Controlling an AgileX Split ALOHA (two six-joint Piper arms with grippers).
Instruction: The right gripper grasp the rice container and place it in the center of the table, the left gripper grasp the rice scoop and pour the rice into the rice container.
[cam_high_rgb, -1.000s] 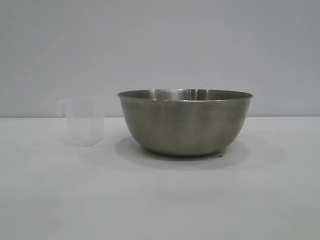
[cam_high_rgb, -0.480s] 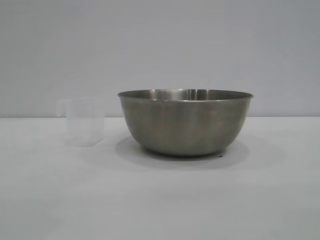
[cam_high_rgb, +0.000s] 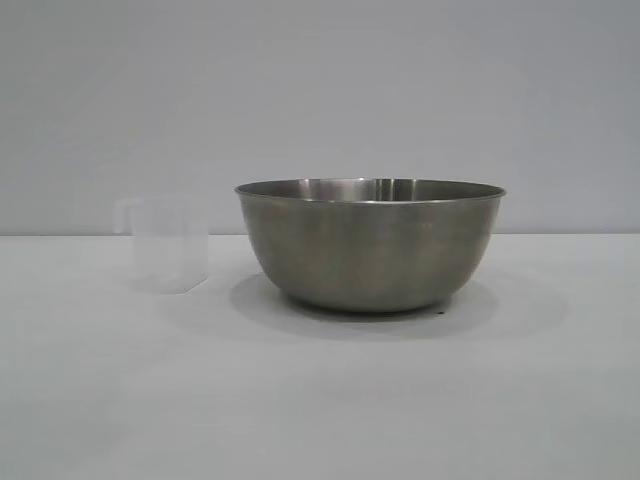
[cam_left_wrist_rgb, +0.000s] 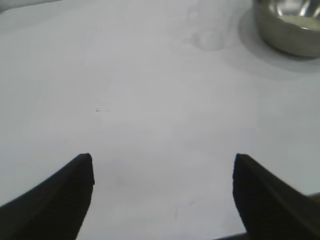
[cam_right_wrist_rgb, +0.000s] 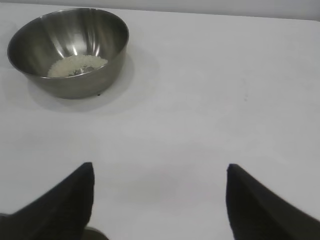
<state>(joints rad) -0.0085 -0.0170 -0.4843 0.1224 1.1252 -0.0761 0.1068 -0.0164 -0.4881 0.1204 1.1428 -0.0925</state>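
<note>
Foreground: the left tool hangs over bare white desk, its 2 black jaws spread wide with nothing between them; the right tool hangs likewise over its own stretch of desk, jaws apart and empty. Neither shows in the exterior view. Farther off, the rice container, a brushed steel bowl, stands upright at the middle of the exterior frame, slightly right of centre, and at the upper left of the right wrist frame. A pale patch of rice already lies on its floor. The rice scoop, a clear plastic cup, stands upright at the left of the exterior frame, near the bowl but not touching it; whether any grains remain in it cannot be told. Judging by the rice in the bowl, both steps look done and the arms drawn back. If any move remains, it calls only for checking that the cup is empty.
</note>
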